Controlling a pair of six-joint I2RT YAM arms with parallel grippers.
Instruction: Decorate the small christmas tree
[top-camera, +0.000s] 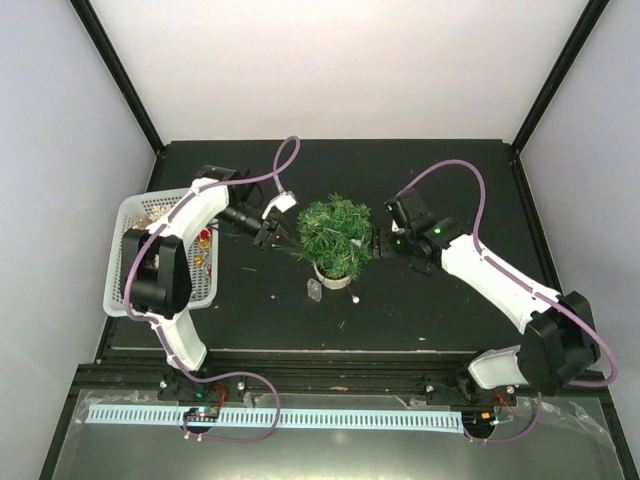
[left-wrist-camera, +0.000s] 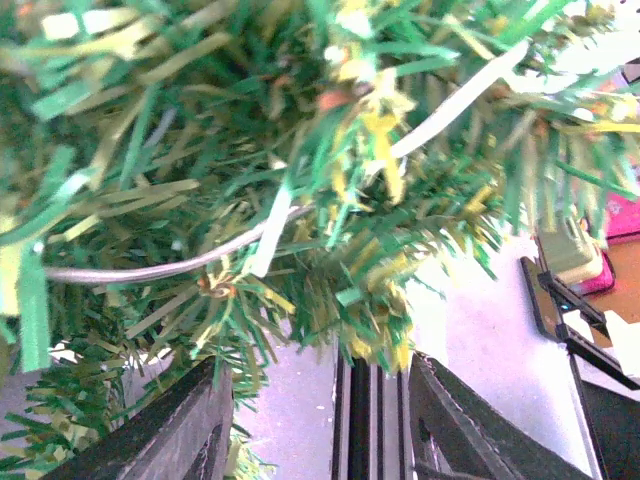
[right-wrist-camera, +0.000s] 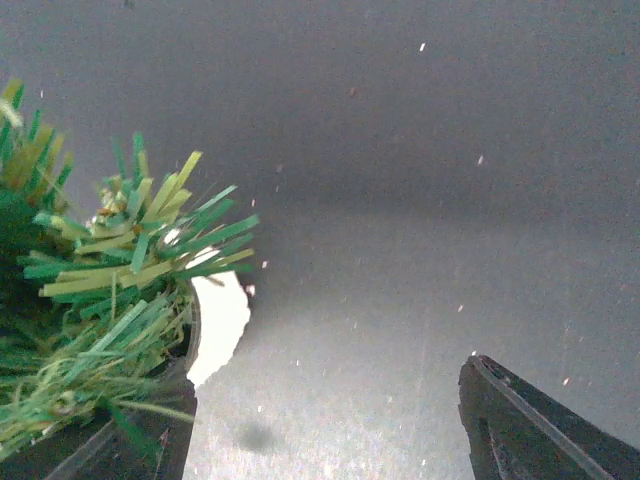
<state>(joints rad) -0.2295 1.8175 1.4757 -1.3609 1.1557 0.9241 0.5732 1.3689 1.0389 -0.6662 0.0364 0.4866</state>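
Top view: foliage of the small christmas tree hid most of its pot. We couldn't identify the clear piece or white speck just in front of the tree, nor the contents of the basket to its left. All were too small.
Left wrist: tree blurred and overran the top and sides; left gripper fingers were cut off at the bottom.
Right wrist: tree cropped at the left; needles covered one right gripper finger.

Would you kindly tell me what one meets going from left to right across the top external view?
white basket → left gripper, its jaws pointing at the tree → small christmas tree → right gripper, its jaws at the tree's other side.
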